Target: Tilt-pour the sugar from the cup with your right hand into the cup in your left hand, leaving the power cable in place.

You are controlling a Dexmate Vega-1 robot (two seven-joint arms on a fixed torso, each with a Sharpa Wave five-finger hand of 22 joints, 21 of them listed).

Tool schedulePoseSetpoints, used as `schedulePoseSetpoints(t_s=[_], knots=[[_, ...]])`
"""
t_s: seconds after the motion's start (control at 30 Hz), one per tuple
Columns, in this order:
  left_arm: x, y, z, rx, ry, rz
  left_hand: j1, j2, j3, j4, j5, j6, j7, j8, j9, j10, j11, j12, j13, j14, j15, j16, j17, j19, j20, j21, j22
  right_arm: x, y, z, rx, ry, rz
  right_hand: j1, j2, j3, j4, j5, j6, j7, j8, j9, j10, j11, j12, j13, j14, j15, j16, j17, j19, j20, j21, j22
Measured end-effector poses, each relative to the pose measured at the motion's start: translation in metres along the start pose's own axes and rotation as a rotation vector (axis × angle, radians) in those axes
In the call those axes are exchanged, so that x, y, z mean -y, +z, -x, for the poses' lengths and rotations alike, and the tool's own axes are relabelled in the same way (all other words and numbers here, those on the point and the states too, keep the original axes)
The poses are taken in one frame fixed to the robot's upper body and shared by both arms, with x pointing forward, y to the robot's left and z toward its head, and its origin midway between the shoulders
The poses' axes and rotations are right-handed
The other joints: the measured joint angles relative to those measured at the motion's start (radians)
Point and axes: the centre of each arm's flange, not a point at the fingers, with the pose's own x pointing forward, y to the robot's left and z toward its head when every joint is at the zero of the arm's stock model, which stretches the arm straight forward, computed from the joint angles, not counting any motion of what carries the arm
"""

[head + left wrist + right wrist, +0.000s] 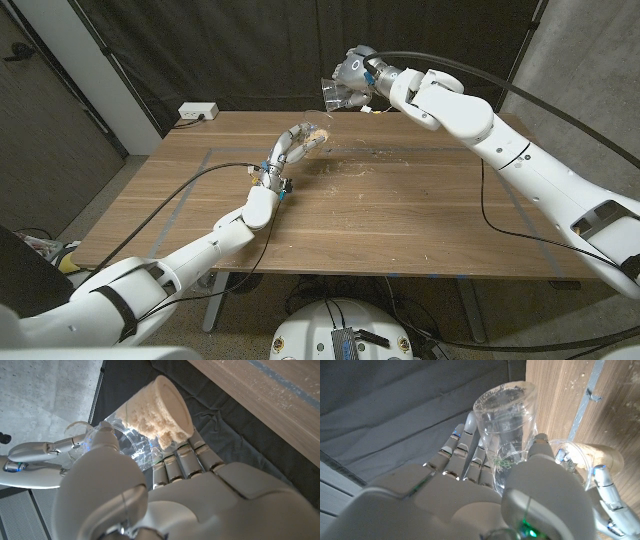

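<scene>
clear cup (pixel 338 95) tipped, nearly empty; lower cup (pixel 308 135) packed with sugar (pixel 165 407).

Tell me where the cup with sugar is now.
In the head view the sugar cup is in the left robot hand, above the table's middle, just below-left of the right robot hand's empty cup.

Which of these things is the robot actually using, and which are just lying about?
In use:
- empty cup in right robot hand
- sugar cup in left robot hand
- spilled sugar on the table

Lying about:
- power strip at the far corner
- black cable
</scene>
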Motion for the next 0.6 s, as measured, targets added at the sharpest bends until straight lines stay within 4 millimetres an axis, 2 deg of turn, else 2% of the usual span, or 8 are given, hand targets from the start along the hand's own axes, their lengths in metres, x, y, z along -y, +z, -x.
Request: schedulePoseSetpoints(t_s=[0.27, 0.43, 0.6], knots=[[-0.003, -0.007, 0.002, 0.001, 0.018, 0.034, 0.000, 0.000, 0.000, 0.000, 0.000, -0.004, 0.004, -0.001, 0.000, -0.004, -0.004, 0.000, 0.000, 0.000, 0.000, -0.006, 0.000, 0.000, 0.000, 0.000, -0.005, 0.002, -0.013, 0.002, -0.045, -0.012, -0.164, -0.003, 0.003, 0.000, 0.000, 0.000, 0.012, 0.009, 0.008, 0.000, 0.016, 0.002, 0.000, 0.000, 0.015, -0.004, 0.000, 0.005, 0.005, -0.005, 0.006, 0.000], [-0.007, -0.008, 0.002, 0.007, 0.031, 0.065, 0.000, 0.000, 0.000, 0.000, 0.000, -0.004, 0.004, -0.002, 0.000, -0.004, -0.004, 0.000, 0.000, 0.000, 0.000, -0.008, 0.005, 0.000, 0.000, 0.000, -0.005, 0.000, -0.024, 0.006, -0.082, -0.016, -0.284, -0.005, 0.005, 0.000, 0.000, -0.003, 0.019, 0.002, 0.010, 0.000, 0.025, -0.004, 0.000, 0.000, 0.023, -0.002, 0.000, 0.005, 0.016, -0.002, 0.006, 0.000], [-0.012, -0.008, 0.000, 0.005, 0.037, 0.091, 0.000, 0.000, 0.000, 0.000, 0.000, -0.004, 0.004, -0.002, 0.000, -0.004, -0.004, 0.000, 0.001, 0.000, 0.000, -0.008, 0.005, 0.000, 0.000, 0.000, -0.005, -0.005, -0.032, 0.008, -0.111, -0.005, -0.398, -0.006, 0.006, 0.000, 0.000, -0.003, 0.025, 0.008, 0.015, 0.000, 0.032, 0.000, 0.000, 0.000, 0.029, -0.007, 0.000, 0.009, 0.017, -0.003, 0.009, 0.000]])
